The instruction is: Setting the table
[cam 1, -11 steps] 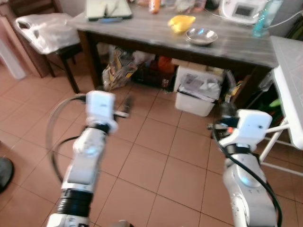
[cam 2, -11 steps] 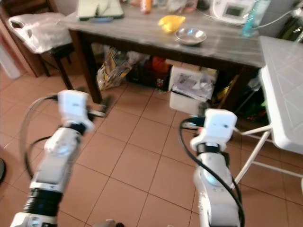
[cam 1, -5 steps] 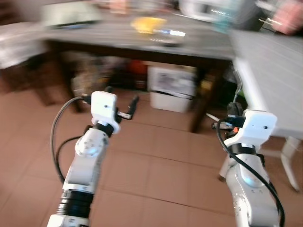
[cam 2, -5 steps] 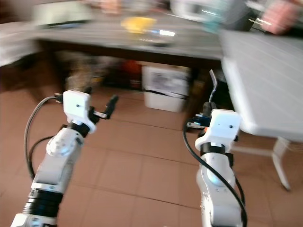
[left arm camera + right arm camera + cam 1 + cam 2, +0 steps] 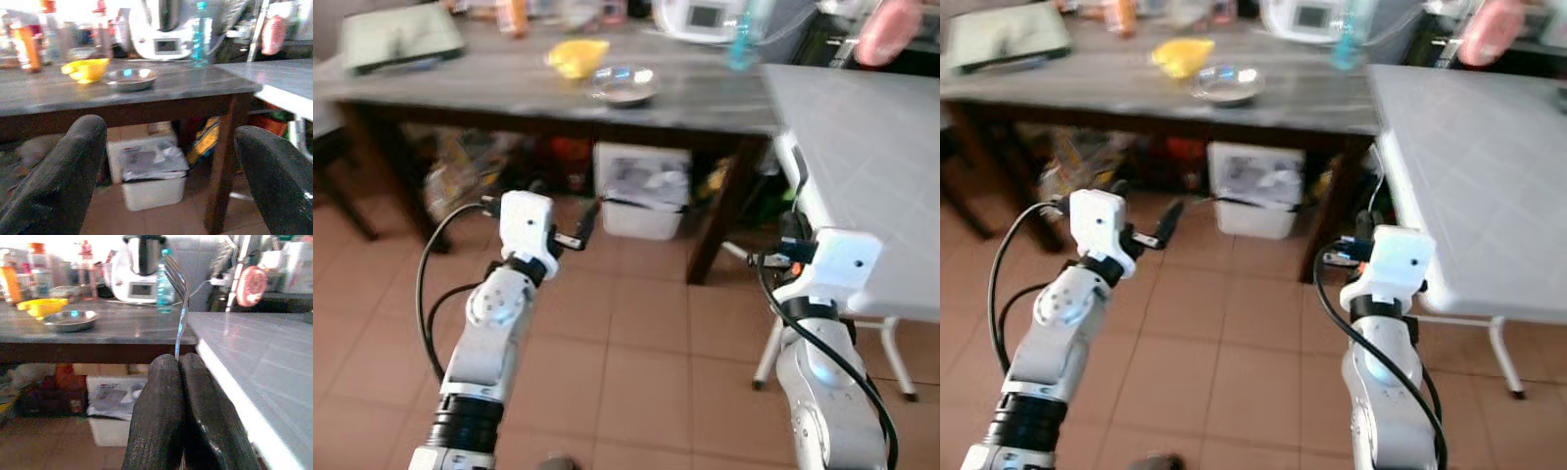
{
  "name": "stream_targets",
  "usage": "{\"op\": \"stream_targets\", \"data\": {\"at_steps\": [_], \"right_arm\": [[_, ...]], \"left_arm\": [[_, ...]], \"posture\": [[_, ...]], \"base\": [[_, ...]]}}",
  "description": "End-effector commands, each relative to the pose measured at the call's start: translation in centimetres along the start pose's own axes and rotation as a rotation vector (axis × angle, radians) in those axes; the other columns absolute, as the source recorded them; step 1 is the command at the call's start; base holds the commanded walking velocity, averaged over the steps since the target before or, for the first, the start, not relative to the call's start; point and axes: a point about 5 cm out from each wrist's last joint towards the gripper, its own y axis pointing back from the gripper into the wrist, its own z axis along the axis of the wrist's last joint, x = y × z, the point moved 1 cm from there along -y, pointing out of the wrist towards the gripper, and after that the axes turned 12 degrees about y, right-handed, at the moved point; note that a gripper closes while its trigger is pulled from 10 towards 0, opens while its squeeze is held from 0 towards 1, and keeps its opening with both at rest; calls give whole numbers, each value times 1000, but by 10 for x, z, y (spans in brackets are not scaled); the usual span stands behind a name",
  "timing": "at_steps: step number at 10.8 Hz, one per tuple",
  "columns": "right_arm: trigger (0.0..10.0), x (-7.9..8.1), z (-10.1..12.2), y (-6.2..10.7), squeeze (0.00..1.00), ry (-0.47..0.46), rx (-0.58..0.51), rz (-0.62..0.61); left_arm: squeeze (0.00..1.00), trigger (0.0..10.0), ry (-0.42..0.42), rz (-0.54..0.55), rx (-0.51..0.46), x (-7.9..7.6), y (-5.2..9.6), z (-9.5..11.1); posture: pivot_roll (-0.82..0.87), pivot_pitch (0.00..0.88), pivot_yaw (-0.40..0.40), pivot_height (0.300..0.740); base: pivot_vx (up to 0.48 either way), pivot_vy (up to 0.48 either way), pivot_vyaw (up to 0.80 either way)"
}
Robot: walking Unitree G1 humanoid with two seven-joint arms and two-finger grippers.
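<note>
A dark grey-topped table [image 5: 509, 93] runs across the far side of the tiled floor [image 5: 636, 333], and a white table [image 5: 1469, 166] stands hard against its right end. On the dark table, a steel bowl [image 5: 623, 85] sits near the front edge with a yellow dish [image 5: 574, 57] just behind and to its left; a pale board [image 5: 396, 37] lies at the left end, and a white appliance [image 5: 700, 17] and a blue bottle [image 5: 741, 39] stand along the back edge. Under the table a white bin [image 5: 639, 191] lined with plastic stands between the legs, with bags and clutter [image 5: 460, 171] to its left. A pink round thing [image 5: 1484, 29] hangs beyond the white table's far corner.

The right wrist view shows what the head views hardly resolve — a metal fork [image 5: 178, 298], tines up, rising from between the two black fingers [image 5: 156, 401], which are pressed together on its handle. The right gripper [image 5: 180, 382] holds it upright just off the white table's near left edge. From the head, the fork is a thin blurred sliver [image 5: 798, 181] above the wrist.

The left gripper [image 5: 171, 166] hangs over the floor in front of the dark table — fingers spread wide, nothing between them.
</note>
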Motion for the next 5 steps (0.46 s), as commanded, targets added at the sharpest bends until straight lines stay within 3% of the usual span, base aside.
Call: {"op": "stream_targets", "data": {"at_steps": [1,5], "right_arm": [[10000,-8,0,0,0,17,-2,-22],[10000,-6,0,0,0,30,-8,-4]], "left_arm": [[0,10000,2,-27,-8,-8,-3,2],[0,10000,3,-28,-4,-8,-2,0]], "posture": [[120,120,-48,740],[121,115,-51,740]], "base": [[480,0,0],[480,0,0]]}}
